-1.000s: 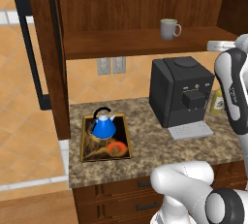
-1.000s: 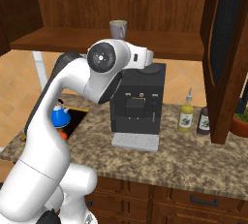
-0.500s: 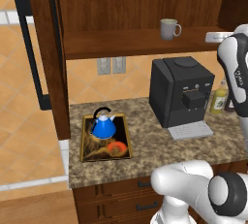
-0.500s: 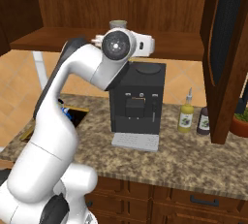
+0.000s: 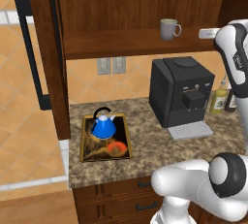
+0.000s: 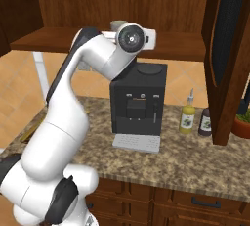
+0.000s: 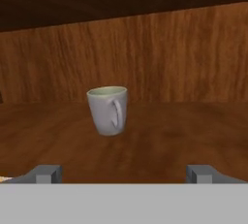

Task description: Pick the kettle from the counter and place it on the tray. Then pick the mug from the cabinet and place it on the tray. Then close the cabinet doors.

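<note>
The gripper [image 7: 124,173] is spread wide and holds nothing; its two finger tips [image 7: 47,173] stand far apart at the bottom of the hand view, level with the cabinet shelf [image 7: 193,136]. Ahead of them, well apart from both tips, the grey mug [image 7: 108,110] stands upright on the shelf, its loop handle turned toward the camera and slightly to the right, with the wooden back panel [image 7: 184,53] behind it. In the left base view the mug [image 5: 168,28] sits on the shelf of the cabinet [image 5: 121,9], above the black coffee machine [image 5: 181,90], and the arm's white hand end reaches in at shelf height from the right. In the right base view the arm's wrist covers most of the mug [image 6: 117,24], of which a bit of the rim shows above it.

Down on the granite counter [image 5: 150,138], the blue kettle [image 5: 103,125] stands upright on the gold-rimmed tray [image 5: 85,140], in its far half, near the orange-red blob. The left cabinet door [image 5: 46,53] is swung open, its black bar handle [image 5: 30,53] facing outward. Two small bottles [image 6: 187,118] stand right of the coffee machine, beside the open right door [image 6: 229,49].
</note>
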### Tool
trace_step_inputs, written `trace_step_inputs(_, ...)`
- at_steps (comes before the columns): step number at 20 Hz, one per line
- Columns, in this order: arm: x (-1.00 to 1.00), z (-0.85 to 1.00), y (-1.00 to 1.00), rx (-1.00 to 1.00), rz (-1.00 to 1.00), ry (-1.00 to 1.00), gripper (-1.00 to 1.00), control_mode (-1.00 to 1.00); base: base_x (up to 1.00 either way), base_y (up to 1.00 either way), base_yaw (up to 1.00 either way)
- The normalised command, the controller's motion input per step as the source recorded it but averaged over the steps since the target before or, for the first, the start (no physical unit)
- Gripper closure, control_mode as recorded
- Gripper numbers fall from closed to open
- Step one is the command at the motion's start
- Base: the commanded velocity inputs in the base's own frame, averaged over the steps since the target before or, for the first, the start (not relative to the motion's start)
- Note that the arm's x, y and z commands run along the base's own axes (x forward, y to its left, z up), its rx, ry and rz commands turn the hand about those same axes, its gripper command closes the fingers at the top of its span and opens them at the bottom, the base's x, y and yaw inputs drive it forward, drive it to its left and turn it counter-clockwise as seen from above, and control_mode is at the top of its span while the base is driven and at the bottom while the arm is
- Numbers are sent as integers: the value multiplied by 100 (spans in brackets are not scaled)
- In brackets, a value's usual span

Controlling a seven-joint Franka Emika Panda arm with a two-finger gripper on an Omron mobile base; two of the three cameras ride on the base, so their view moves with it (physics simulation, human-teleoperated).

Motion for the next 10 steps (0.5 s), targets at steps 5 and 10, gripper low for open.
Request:
trace_step_inputs(5,51,0,8,0,5,0,-100,-100,0,0,0)
trace_step_inputs(10,35,0,10,0,1,0,-100,-100,0,0,0)
